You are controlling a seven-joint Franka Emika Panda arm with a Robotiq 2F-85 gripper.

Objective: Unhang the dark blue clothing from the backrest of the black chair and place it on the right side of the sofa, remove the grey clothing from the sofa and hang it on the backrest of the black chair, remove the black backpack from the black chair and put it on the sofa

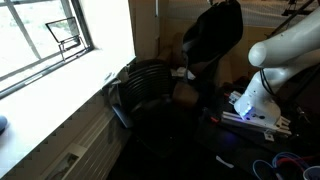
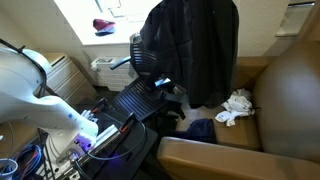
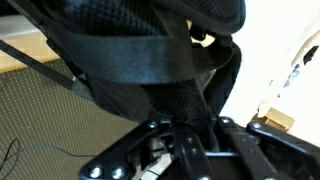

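One bulky black mesh backpack (image 2: 190,50) hangs lifted, with the small brown-tan upholstered sofa (image 2: 285,80) at its 4 o'clock. Swing it over, lower it upright onto the seat (clear of the soft pale grey clothing (image 2: 237,105)), then release. The Robotiq gripper (image 3: 185,135) has its jaws nearly together, pinching the bag's fabric.

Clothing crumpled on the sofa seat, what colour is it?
The grey clothing is pale grey-white, clearest in an exterior view.

Aloft — black backpack (image 1: 215,35), up-right of black chair (image 1: 150,88); window (image 1: 45,35) at left.
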